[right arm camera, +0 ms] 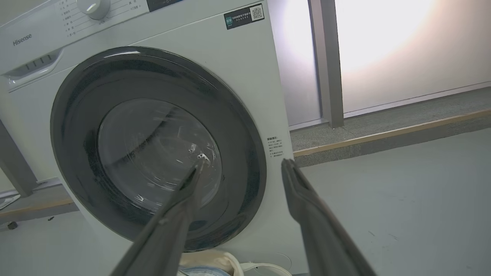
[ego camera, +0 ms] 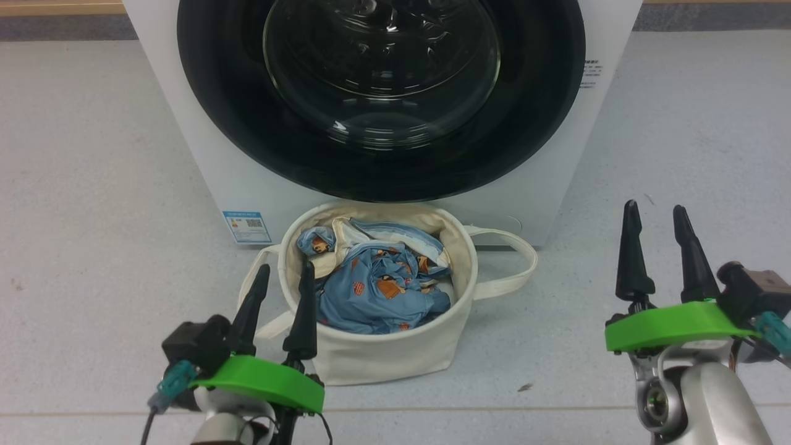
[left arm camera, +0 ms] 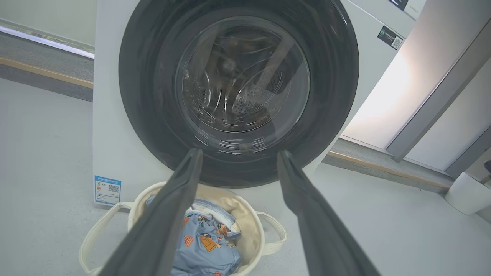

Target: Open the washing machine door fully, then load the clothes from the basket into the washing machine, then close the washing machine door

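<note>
We counted one washing machine (ego camera: 185, 123), one washing machine door (ego camera: 383, 178), one basket (ego camera: 383, 353) with two loop handles (ego camera: 520, 259), one blue label (ego camera: 246, 227), and two two-fingered grippers: left gripper (ego camera: 285, 266), right gripper (ego camera: 654, 206). The clothes (ego camera: 371, 290) we could not count.

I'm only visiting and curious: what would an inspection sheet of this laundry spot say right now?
Surface: grey speckled floor.
Job's things: washing machine, its washing machine door shut; basket on the floor before it, holding the clothes.
Clutter: small dark speck on the floor.
Grippers: left pincer open, empty, by the basket's left rim; right pincer open, empty, apart from everything.
Cables: teal-plugged cable at the left wrist.
Surroundings: frosted panels, wooden floor strip.
</note>
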You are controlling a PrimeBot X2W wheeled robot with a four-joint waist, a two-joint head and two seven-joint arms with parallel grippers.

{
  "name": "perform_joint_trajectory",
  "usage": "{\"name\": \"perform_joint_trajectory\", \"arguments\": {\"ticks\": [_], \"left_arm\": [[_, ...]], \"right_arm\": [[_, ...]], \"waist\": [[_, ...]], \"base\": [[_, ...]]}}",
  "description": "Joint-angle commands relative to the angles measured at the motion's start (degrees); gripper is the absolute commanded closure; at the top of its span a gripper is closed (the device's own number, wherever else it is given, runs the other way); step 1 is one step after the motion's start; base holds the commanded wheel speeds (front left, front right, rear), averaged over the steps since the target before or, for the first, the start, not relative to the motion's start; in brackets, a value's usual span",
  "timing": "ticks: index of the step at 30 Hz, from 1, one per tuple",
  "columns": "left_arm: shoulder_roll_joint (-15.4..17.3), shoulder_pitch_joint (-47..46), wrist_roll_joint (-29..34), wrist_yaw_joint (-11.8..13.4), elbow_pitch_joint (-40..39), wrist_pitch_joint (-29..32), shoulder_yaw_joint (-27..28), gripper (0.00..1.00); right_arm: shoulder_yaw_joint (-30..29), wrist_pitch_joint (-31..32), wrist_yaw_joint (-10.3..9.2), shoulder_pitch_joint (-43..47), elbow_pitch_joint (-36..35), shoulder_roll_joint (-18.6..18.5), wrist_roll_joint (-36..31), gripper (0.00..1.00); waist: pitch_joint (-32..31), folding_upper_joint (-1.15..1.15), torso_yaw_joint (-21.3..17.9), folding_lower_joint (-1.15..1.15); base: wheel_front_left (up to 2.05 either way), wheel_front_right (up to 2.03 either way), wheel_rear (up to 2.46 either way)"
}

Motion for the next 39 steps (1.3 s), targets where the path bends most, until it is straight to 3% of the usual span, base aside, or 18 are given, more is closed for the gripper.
{"name": "perform_joint_trajectory", "arguments": {"ticks": [1,7,22,39], "left_arm": [[0.7,-3.2,1.6,0.4,-1.6,-0.7,1.0,0.0],[0.7,-3.7,5.2,1.7,0.4,-1.7,-0.3,0.0],[0.8,-5.1,9.2,5.3,9.9,-4.2,-2.3,0.0],[0.8,-4.2,7.9,7.0,8.6,-4.5,-0.1,0.0]], "right_arm": [[1.4,-1.0,0.53,-3.1,-2.0,-0.4,-1.7,0.0],[1.6,-2.0,0.56,-3.0,-1.2,-0.3,-6.1,0.0],[-0.2,-4.5,0.64,-2.2,5.9,-0.2,-7.8,0.0],[0.2,-4.7,0.65,-2.0,7.3,-0.2,-8.2,0.0]], "waist": [[0.0,0.0,0.0,0.01],[0.1,0.0,0.0,0.01],[0.7,0.0,0.4,0.01],[0.5,0.0,0.3,0.01]], "base": [[0.0,0.0,0.0],[0.0,0.0,0.0],[0.0,0.0,0.0],[0.0,0.0,0.0]]}}
